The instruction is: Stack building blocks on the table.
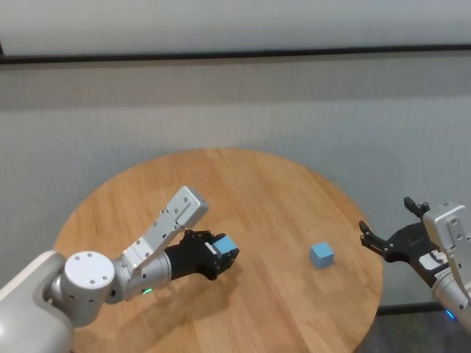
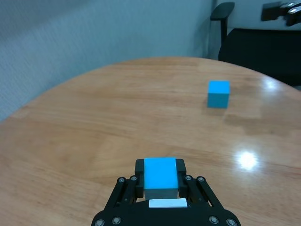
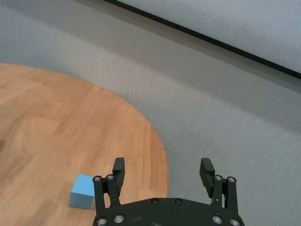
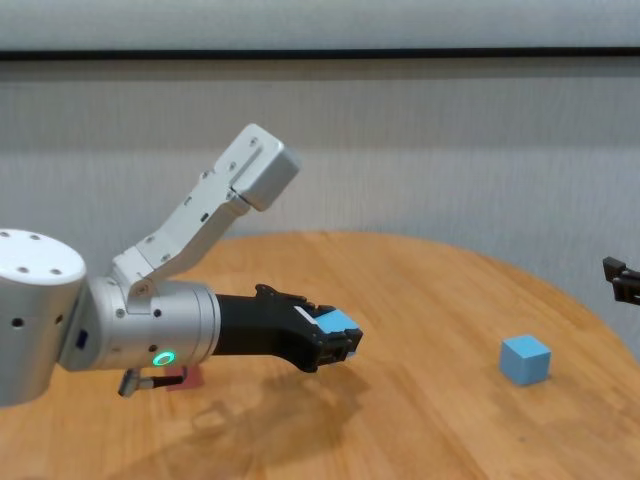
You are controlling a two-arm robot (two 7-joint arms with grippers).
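Blue, matte and square, one building block [image 1: 227, 243] sits clamped between the left gripper's [image 1: 224, 254] fingers, carried clear of the table [image 1: 265, 191] — being lowered, by the look of it, to be set down on the bare wood. The second blue block [image 1: 321, 254] rests on the wood toward three o'clock. Just past the table's edge at three o'clock, the right gripper [image 1: 390, 224] hangs with fingers spread wide and empty. A pink block [image 4: 187, 378] peeks from under the left arm.
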